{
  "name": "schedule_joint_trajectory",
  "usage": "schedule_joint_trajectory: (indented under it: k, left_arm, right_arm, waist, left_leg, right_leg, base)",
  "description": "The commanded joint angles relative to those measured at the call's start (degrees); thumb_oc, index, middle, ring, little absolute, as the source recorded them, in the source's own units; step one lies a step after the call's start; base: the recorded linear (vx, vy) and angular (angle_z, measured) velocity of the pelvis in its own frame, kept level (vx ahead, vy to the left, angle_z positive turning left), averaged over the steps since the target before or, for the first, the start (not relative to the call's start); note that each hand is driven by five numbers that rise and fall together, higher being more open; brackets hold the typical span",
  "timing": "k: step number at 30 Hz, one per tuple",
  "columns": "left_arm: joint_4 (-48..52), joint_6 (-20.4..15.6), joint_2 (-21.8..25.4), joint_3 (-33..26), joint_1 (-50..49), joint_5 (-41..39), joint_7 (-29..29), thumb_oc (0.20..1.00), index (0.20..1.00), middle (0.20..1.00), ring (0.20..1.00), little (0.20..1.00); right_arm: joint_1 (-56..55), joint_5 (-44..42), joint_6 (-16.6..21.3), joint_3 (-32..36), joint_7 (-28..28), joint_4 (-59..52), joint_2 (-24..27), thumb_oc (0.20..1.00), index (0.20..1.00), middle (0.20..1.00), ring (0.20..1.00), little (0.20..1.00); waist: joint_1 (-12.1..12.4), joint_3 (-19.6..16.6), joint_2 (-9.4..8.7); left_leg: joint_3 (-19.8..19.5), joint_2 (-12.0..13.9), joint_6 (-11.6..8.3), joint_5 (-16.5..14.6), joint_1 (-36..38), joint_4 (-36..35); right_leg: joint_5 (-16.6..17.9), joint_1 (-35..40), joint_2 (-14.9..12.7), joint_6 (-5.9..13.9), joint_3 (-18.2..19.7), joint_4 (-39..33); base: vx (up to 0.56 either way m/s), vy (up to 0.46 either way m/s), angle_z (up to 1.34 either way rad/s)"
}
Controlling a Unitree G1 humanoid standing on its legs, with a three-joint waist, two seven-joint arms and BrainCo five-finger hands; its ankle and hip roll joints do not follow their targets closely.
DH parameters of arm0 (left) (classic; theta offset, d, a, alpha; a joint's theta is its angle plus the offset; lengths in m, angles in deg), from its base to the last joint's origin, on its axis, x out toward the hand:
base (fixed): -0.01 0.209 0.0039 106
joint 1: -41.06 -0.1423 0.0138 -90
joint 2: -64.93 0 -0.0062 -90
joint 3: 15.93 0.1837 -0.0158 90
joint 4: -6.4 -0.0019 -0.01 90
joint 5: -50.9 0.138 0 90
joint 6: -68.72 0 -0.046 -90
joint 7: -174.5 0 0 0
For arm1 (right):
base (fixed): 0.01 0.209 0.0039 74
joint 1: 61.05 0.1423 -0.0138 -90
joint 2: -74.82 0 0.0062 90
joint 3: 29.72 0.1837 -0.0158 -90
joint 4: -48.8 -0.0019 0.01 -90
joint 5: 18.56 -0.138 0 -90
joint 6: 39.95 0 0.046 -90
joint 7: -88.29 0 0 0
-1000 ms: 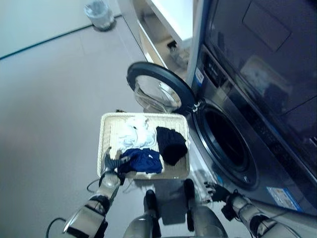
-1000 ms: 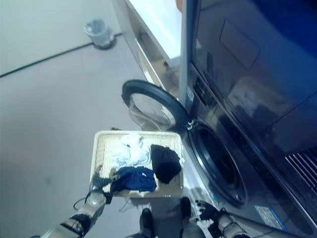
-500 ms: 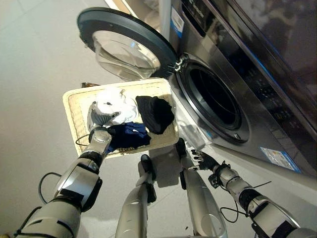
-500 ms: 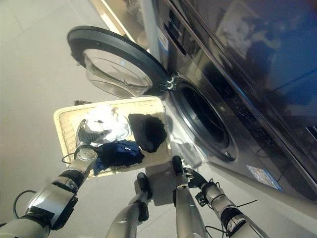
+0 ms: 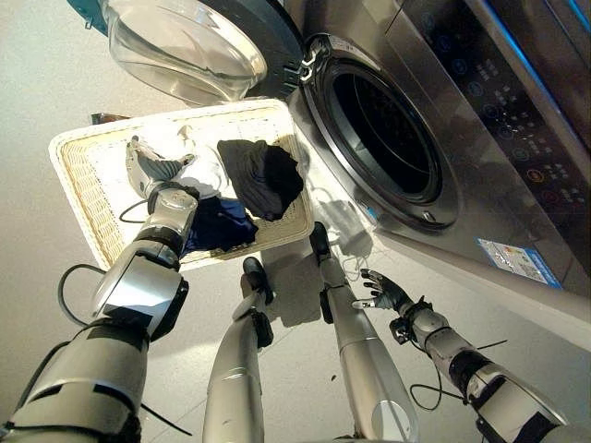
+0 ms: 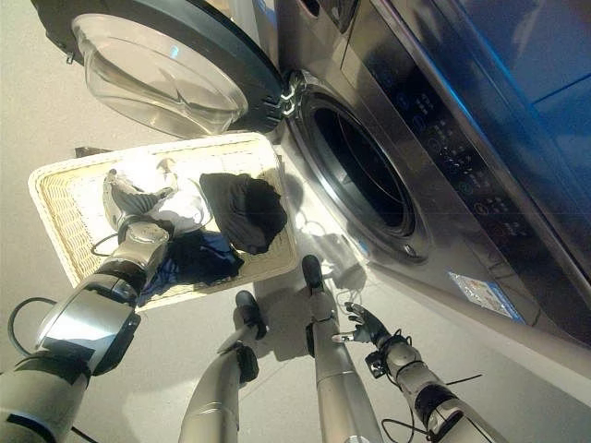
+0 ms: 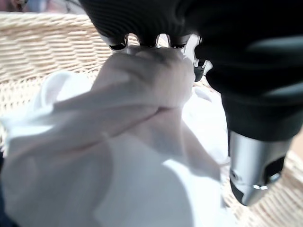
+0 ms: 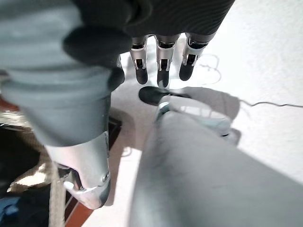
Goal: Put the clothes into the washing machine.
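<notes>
A pale wicker basket (image 5: 78, 175) sits on the floor by the open washing machine drum (image 5: 379, 129). In it lie a white garment (image 5: 205, 172), a black garment (image 5: 263, 175) and a dark blue garment (image 5: 217, 226). My left hand (image 5: 148, 171) reaches into the basket, its fingers (image 7: 147, 41) spread open at the white garment (image 7: 132, 142). My right hand (image 5: 379, 291) hangs low above the floor in front of the machine. Its fingers (image 8: 161, 66) are straight and hold nothing.
The round glass door (image 5: 185, 46) stands swung open to the left, just beyond the basket's far edge. The machine's dark front panel (image 5: 499, 101) rises on the right. Pale floor (image 5: 37, 305) lies to the left of the basket.
The camera has dipped closer to the basket. My left hand went from the blue garment at the basket's near edge onto the white garment. The right hand stays open.
</notes>
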Motion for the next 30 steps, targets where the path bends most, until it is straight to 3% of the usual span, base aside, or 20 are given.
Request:
schedule_joint_trajectory:
  k: [1, 2, 5, 6, 7, 11, 12, 13, 14, 16, 18, 19, 20, 21, 24, 25, 26, 28, 29, 30]
  left_arm:
    - [-4.1, 10.6, 3.1, 2.3, 2.3, 7.2, -8.7, 1.000, 1.000, 1.000, 1.000, 1.000]
    - [-5.2, 15.6, 2.9, 4.5, 2.5, 10.4, -13.0, 1.000, 1.000, 1.000, 1.000, 1.000]
    - [-6.3, 21.8, 2.5, 6.0, 1.8, 12.2, -19.4, 1.000, 1.000, 1.000, 1.000, 1.000]
    - [-7.6, 24.9, 1.7, 6.3, 0.8, 13.1, -22.8, 1.000, 1.000, 1.000, 1.000, 1.000]
    - [-8.0, 25.4, 1.7, 6.1, 1.3, 13.1, -23.4, 1.000, 1.000, 1.000, 1.000, 1.000]
    - [-9.4, 29.5, 0.6, 5.6, 0.3, 15.5, -27.7, 1.000, 1.000, 1.000, 1.000, 1.000]
    - [-9.4, 30.1, 0.5, 5.7, 0.1, 15.8, -28.2, 0.940, 0.940, 0.940, 0.940, 0.940]
    - [-9.5, 30.8, 0.3, 5.7, -0.2, 16.3, -28.8, 0.693, 0.693, 0.693, 0.693, 0.693]
    - [-9.3, 32.1, 0.2, 5.7, -0.6, 17.6, -29.7, 0.526, 0.526, 0.526, 0.526, 0.526]
    - [-9.3, 32.5, 0.3, 5.9, -0.8, 17.9, -30.2, 0.432, 0.432, 0.432, 0.432, 0.432]
    - [-8.8, 32.9, 0.5, 6.5, -1.2, 18.2, -29.9, 0.203, 0.203, 0.203, 0.203, 0.203]
    - [-8.7, 32.8, 0.6, 6.6, -1.2, 18.3, -29.9, 0.200, 0.200, 0.200, 0.200, 0.200]
    - [-8.4, 32.1, 1.1, 6.7, -0.8, 17.2, -28.9, 0.200, 0.200, 0.200, 0.200, 0.200]
    - [-8.4, 31.6, 1.0, 6.8, -1.6, 16.6, -28.2, 0.200, 0.200, 0.200, 0.200, 0.200]
    - [-7.2, 25.0, 1.6, 6.2, -1.8, 9.7, -21.6, 0.200, 0.200, 0.200, 0.200, 0.200]
    - [-6.6, 21.5, 1.8, 5.5, -2.0, 5.9, -19.6, 0.200, 0.200, 0.200, 0.200, 0.200]
    - [-5.4, 12.5, 2.3, 3.5, -1.9, -2.7, -17.0, 0.200, 0.200, 0.200, 0.200, 0.200]
    - [-4.6, 7.4, 2.6, 2.2, -1.8, -9.4, -17.0, 0.200, 0.200, 0.200, 0.200, 0.200]
    - [-1.9, 0.6, 3.0, -1.5, -2.3, -19.5, -17.6, 0.200, 0.200, 0.200, 0.200, 0.200]
    - [-0.6, -0.9, 3.1, -2.8, -2.6, -22.7, -18.3, 0.200, 0.200, 0.200, 0.200, 0.200]
  right_arm:
    - [-1.1, -3.2, 2.4, -1.6, -0.4, -3.4, 0.4, 1.000, 1.000, 1.000, 1.000, 1.000]
    - [-0.8, -3.4, 2.1, -1.5, -0.6, -4.7, 0.6, 1.000, 1.000, 1.000, 1.000, 1.000]
    - [-0.6, -3.5, 2.1, -1.7, -1.0, -6.3, 1.2, 1.000, 1.000, 1.000, 1.000, 1.000]
    - [-0.8, -3.6, 2.4, -1.8, -0.7, -6.3, 1.2, 1.000, 1.000, 1.000, 1.000, 1.000]
    - [-0.2, -3.5, 2.5, -1.6, -0.6, -6.2, 1.3, 1.000, 1.000, 1.000, 1.000, 1.000]
    - [-0.3, -3.6, 2.3, -1.7, -0.1, -6.0, 1.8, 1.000, 1.000, 1.000, 1.000, 1.000]
    - [-0.2, -3.6, 2.2, -1.7, -0.1, -5.9, 1.9, 1.000, 1.000, 1.000, 1.000, 1.000]
    - [-0.2, -3.6, 2.1, -1.6, 0.0, -5.8, 2.0, 1.000, 1.000, 1.000, 1.000, 1.000]
    - [-0.2, -3.7, 2.1, -1.5, 0.3, -5.7, 2.3, 1.000, 1.000, 1.000, 1.000, 1.000]
    - [-0.2, -3.9, 2.1, -1.5, 0.5, -5.7, 2.5, 1.000, 1.000, 1.000, 1.000, 1.000]
    - [-0.4, -4.6, 2.8, -1.7, 1.1, -5.9, 3.2, 1.000, 1.000, 1.000, 1.000, 1.000]
    - [-0.4, -4.7, 2.8, -1.7, 1.2, -6.1, 3.3, 1.000, 1.000, 1.000, 1.000, 1.000]
    - [0.2, -4.9, 3.3, -1.6, 1.4, -6.4, 3.7, 1.000, 1.000, 1.000, 1.000, 1.000]
    - [-0.4, -4.9, 3.5, -1.8, 1.4, -6.5, 3.6, 1.000, 1.000, 1.000, 1.000, 1.000]
    - [-0.2, -5.8, 4.9, -1.6, 1.7, -7.8, 4.2, 1.000, 1.000, 1.000, 1.000, 1.000]
    - [-0.3, -6.1, 5.4, -1.7, 1.5, -8.7, 4.3, 1.000, 1.000, 1.000, 1.000, 1.000]
    - [-0.9, -7.6, 6.1, -1.6, 0.1, -11.8, 4.3, 1.000, 1.000, 1.000, 1.000, 1.000]
    - [-1.2, -8.2, 6.9, -1.5, -0.8, -13.6, 4.4, 1.000, 1.000, 1.000, 1.000, 1.000]
    - [-2.0, -8.5, 7.0, -0.8, -3.0, -17.7, 4.3, 1.000, 1.000, 1.000, 1.000, 1.000]
    - [-2.3, -8.6, 7.2, -0.5, -3.6, -19.0, 4.3, 1.000, 1.000, 1.000, 1.000, 1.000]
  waist:
    - [-0.7, -0.9, -3.12]
    - [-1.1, -0.9, -3.10]
    - [-1.5, -0.9, -2.91]
    - [-1.4, -0.9, -2.44]
    - [-2.0, -0.9, -2.93]
    - [-1.9, -0.9, -2.60]
    - [-2.0, -0.9, -2.60]
    - [-1.9, -0.9, -2.60]
    - [-1.9, -0.9, -2.68]
    - [-1.9, -0.9, -2.69]
    - [-1.9, -0.9, -2.81]
    - [-1.8, -0.9, -2.83]
    - [-2.3, -0.9, -3.37]
    - [-1.8, -0.9, -2.93]
    - [-1.9, -0.9, -3.41]
    - [-1.8, -0.9, -3.43]
    - [-1.4, -0.9, -3.33]
    - [-1.2, -0.9, -3.21]
    - [-0.6, -0.9, -3.02]
    - [-0.5, -0.9, -2.91]
  left_leg:
    - [-0.1, -4.3, 0.21, -5.3, -3.6, 8.2]
    - [0.0, -4.4, 0.16, -5.0, -4.2, 8.0]
    - [0.2, -4.6, 0.18, -4.7, -5.3, 7.8]
    - [-0.5, -4.1, -0.14, -6.6, -4.8, 8.3]
    - [0.3, -4.6, 0.15, -4.8, -6.3, 8.1]
    - [-0.2, -3.9, -0.18, -6.7, -6.4, 9.1]
    - [-0.2, -3.8, -0.20, -6.7, -6.7, 9.1]
    - [-0.2, -3.8, -0.22, -6.6, -6.9, 9.1]
    - [-0.3, -3.7, -0.25, -6.4, -7.1, 9.0]
    - [-0.4, -3.7, -0.29, -6.4, -7.1, 8.9]
    - [-0.5, -3.7, -0.32, -6.1, -7.0, 8.4]
    - [-0.5, -3.6, -0.33, -6.0, -6.9, 8.3]
    - [0.1, -4.1, -0.17, -3.7, -7.9, 7.3]
    - [-0.7, -3.7, -0.53, -5.5, -6.4, 7.5]
    - [-0.3, -4.3, -0.44, -2.8, -6.4, 5.6]
    - [-0.4, -4.3, -0.52, -2.4, -5.9, 5.1]
    - [-0.7, -4.1, -0.70, -1.5, -4.6, 3.5]
    - [-0.8, -4.0, -0.90, -0.8, -3.8, 2.4]
    - [-1.4, -3.8, -1.14, 0.0, -2.4, 0.7]
    - [-1.6, -3.7, -1.23, 0.2, -2.0, 0.1]
  right_leg:
    - [-2.0, -1.8, 2.2, 1.32, -0.5, 0.2]
    - [-1.6, -2.6, 2.2, 1.36, -0.3, 0.0]
    - [-1.3, -3.9, 2.2, 1.33, 0.0, -0.1]
    - [-2.8, -3.4, 2.8, 1.42, -0.1, 0.4]
    - [-1.2, -5.0, 2.2, 1.27, 0.2, 0.2]
    - [-2.9, -5.1, 3.0, 1.17, 0.2, 1.0]
    - [-2.8, -5.3, 3.0, 1.14, 0.2, 1.1]
    - [-2.8, -5.5, 3.0, 1.12, 0.2, 1.1]
    - [-2.8, -5.7, 3.1, 1.05, 0.3, 1.2]
    - [-2.8, -5.7, 3.2, 1.01, 0.3, 1.2]
    - [-2.8, -5.7, 3.3, 0.93, 0.2, 1.2]
    - [-2.8, -5.6, 3.3, 0.93, 0.2, 1.1]
    - [-1.2, -6.7, 2.8, 0.75, 0.6, 0.7]
    - [-2.9, -5.2, 3.4, 0.84, 0.2, 1.0]
    - [-1.5, -5.5, 3.2, 0.58, 0.5, 0.5]
    - [-1.6, -5.0, 3.4, 0.50, 0.4, 0.5]
    - [-2.1, -3.9, 3.8, 0.34, 0.2, 0.5]
    - [-2.4, -3.2, 4.0, 0.23, 0.0, 0.4]
    - [-2.9, -1.9, 4.3, 0.14, -0.4, 0.3]
    - [-3.0, -1.4, 4.3, 0.11, -0.6, 0.1]
  base:
    - [-0.02, 0.037, 0.01]
    - [-0.02, 0.034, -0.05]
    - [0.01, 0.058, -0.11]
    - [0.00, 0.038, -0.14]
    - [0.00, 0.033, -0.12]
    - [0.03, 0.034, -0.11]
    - [-0.01, 0.023, -0.15]
    - [-0.02, 0.003, -0.08]
    - [-0.02, 0.000, -0.08]
    - [-0.01, 0.000, -0.03]
    - [0.00, 0.000, 0.00]
    - [-0.09, -0.026, 0.00]
    - [0.00, 0.000, 0.00]
    - [-0.09, -0.022, -0.05]
    - [-0.04, -0.013, -0.08]
    - [-0.04, -0.042, 0.00]
    - [-0.04, -0.050, 0.03]
    - [-0.04, -0.066, 0.06]
    - [-0.03, -0.079, 0.11]
    - [-0.03, -0.079, 0.11]
